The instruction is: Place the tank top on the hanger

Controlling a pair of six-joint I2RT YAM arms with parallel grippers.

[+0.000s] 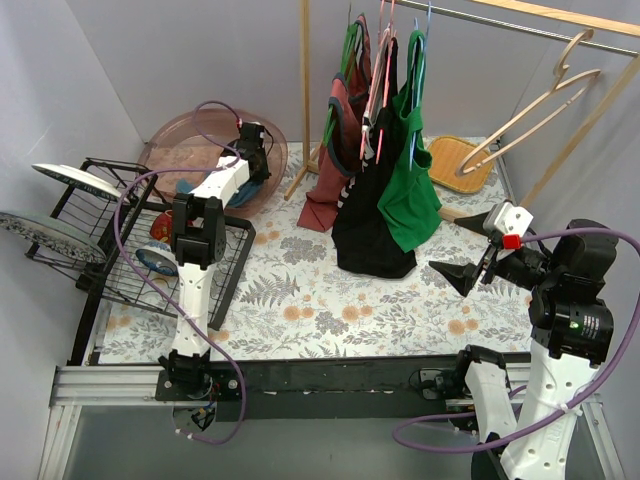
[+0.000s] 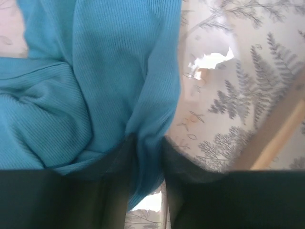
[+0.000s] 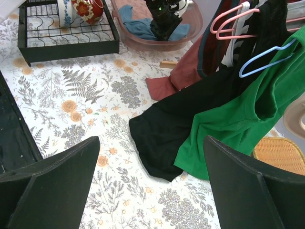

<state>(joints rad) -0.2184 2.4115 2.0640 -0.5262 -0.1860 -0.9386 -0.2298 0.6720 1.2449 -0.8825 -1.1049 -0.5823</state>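
Left gripper (image 2: 147, 150) is pinching the one teal-blue ribbed tank top (image 2: 95, 71). Right gripper (image 1: 482, 245) sits wide open, empty, near the one pale curved-wood hanger (image 1: 540, 108).

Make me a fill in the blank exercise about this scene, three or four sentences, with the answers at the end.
The left end effector has its jaws ____ on the teal tank top.
The right end effector hovers with its jaws ____.
The top on the thin blue hanger is coloured ____.
The pale wooden hanger carries ____ garment.
Answers: shut, open, green, no.
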